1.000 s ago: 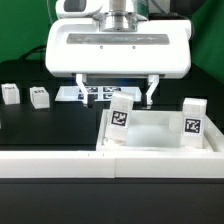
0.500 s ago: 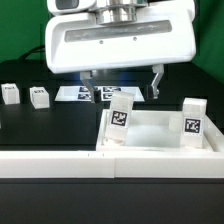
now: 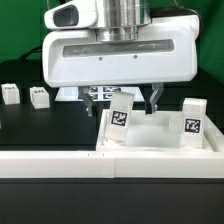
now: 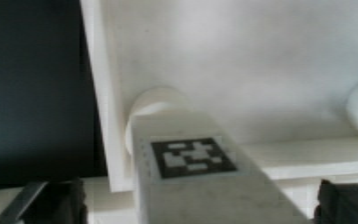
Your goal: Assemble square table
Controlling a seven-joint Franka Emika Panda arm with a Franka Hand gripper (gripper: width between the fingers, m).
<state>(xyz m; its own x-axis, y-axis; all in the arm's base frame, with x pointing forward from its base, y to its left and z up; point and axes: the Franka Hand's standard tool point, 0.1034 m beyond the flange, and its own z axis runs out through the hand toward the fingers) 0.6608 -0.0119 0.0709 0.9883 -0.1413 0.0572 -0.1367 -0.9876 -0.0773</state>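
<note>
Now the claw [image 3: 127, 100] has come lower and slid toward the exterior view's right, ending over the leg [image 3: 120, 117] standing in the table top [image 3: 158, 130] at its corner on the exterior view's left. Jaws wide apart, either side of that leg, gripping nothing. Probably lining up a grasp to tighten it.

Count:
- One top.
- Four legs: two upright in the top, the other leg [image 3: 192, 119] opposite.
- Two loose legs [image 3: 39, 97] on the black table [image 3: 40, 125].
</note>
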